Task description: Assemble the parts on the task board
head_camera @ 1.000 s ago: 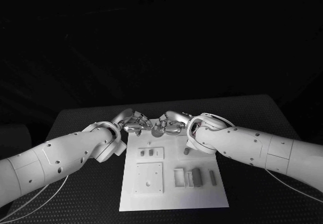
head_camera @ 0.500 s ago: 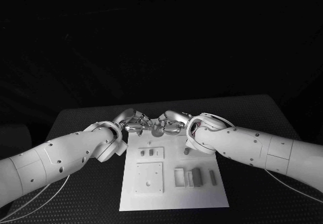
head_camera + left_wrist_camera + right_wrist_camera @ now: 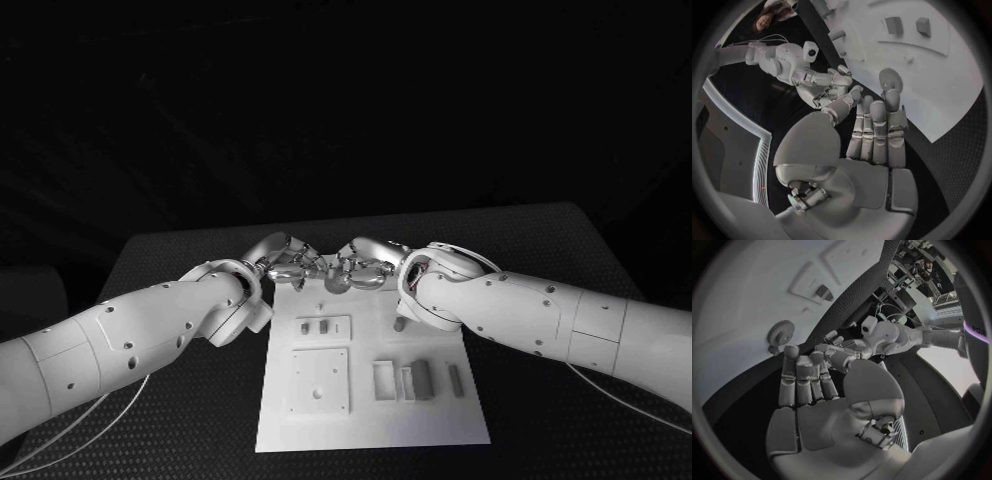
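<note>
My head camera looks down on the task board (image 3: 372, 400) from above. Each wrist camera sits close behind its own palm, facing the board's far end; both share the gear (image 3: 891, 80).

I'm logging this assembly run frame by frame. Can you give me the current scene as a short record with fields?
surface: black table
task board: white plate in the middle of the table
left hand: at the board's far end, fingertips meeting the right hand's
right hand: at the board's far end, facing the left hand
gear: small toothed wheel at the fingertips of both hands; which hand holds it cannot be told
other parts: small pieces standing in the board's near right area
raised block: square block on the board's near left
</note>
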Controlling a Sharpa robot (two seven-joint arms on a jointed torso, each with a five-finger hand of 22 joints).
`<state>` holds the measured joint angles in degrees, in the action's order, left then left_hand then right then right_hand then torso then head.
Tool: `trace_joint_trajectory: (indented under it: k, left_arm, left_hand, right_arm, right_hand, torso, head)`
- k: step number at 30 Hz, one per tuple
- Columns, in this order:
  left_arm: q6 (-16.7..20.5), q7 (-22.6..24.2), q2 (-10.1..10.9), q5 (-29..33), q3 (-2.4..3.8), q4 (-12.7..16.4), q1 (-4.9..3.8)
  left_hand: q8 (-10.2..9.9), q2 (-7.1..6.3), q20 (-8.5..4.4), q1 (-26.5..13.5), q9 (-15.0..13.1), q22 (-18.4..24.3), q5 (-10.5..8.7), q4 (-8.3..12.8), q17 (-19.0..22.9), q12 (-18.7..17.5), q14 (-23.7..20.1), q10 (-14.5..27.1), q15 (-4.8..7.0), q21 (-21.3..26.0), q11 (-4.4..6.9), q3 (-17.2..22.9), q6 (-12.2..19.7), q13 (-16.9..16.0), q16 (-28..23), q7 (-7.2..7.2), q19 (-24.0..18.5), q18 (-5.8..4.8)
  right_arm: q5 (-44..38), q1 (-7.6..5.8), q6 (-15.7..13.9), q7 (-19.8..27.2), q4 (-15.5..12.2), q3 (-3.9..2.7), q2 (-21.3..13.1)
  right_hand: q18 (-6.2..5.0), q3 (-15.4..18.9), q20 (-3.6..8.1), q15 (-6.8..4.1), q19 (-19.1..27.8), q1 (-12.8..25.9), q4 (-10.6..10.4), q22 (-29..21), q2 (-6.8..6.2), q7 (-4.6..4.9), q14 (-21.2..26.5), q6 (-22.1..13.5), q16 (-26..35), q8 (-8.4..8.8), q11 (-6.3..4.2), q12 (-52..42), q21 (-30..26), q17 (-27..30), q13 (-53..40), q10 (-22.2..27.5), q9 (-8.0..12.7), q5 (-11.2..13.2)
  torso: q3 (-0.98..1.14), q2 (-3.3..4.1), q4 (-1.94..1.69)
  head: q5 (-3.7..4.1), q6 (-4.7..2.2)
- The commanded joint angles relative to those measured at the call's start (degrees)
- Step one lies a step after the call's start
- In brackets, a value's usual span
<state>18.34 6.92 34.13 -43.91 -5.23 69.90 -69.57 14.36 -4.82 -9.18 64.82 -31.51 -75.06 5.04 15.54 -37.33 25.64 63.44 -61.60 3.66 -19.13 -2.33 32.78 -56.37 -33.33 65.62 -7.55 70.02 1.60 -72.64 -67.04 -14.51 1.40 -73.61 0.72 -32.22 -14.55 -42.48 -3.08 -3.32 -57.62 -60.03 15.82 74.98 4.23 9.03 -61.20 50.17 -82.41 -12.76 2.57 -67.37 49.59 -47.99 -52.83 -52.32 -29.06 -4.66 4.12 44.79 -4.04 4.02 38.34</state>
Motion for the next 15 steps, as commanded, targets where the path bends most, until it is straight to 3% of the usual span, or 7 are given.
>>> trace_joint_trajectory:
  k: [1,15]
  left_arm:
    - [-0.7,-0.1,-0.3,0.0,0.03,0.1,-0.04]
    - [-1.3,-0.4,-0.7,-1.5,0.02,0.2,-0.05]
  left_hand:
    - [-0.2,0.12,-0.12,-0.5,0.1,-1.1,0.19,0.0,0.1,-0.3,-0.2,-0.1,-0.02,0.4,-0.32,-0.3,0.0,0.1,-0.1,-0.49,-0.4,1.16]
    - [-0.2,0.17,-0.11,-0.5,0.1,-1.1,0.2,0.1,0.1,-0.3,-0.2,-0.2,-0.02,0.4,-0.31,-0.3,-0.1,0.2,-0.1,-0.46,-0.4,1.17]
  right_arm:
    - [-0.3,0.04,-0.2,0.8,-0.2,0.0,0.1]
    - [-0.3,0.04,0.0,0.7,-0.2,0.01,0.2]
  right_hand:
    - [-0.45,-0.5,0.09,0.18,0.2,0.1,0.0,1.1,0.34,0.31,-0.1,-0.1,-0.3,0.01,0.39,-0.4,0.3,0.0,0.1,-0.2,0.1,0.0]
    - [-0.45,-0.5,0.09,0.17,0.2,0.2,0.1,1.1,0.38,0.31,-0.1,0.0,-0.3,-0.02,0.39,-0.4,0.4,0.0,0.1,-0.2,0.2,0.0]
  torso:
    - [-0.01,0.04,0.01]
    - [-0.02,0.02,0.03]
  head:
    - [0.0,0.05]
    - [0.01,0.12]
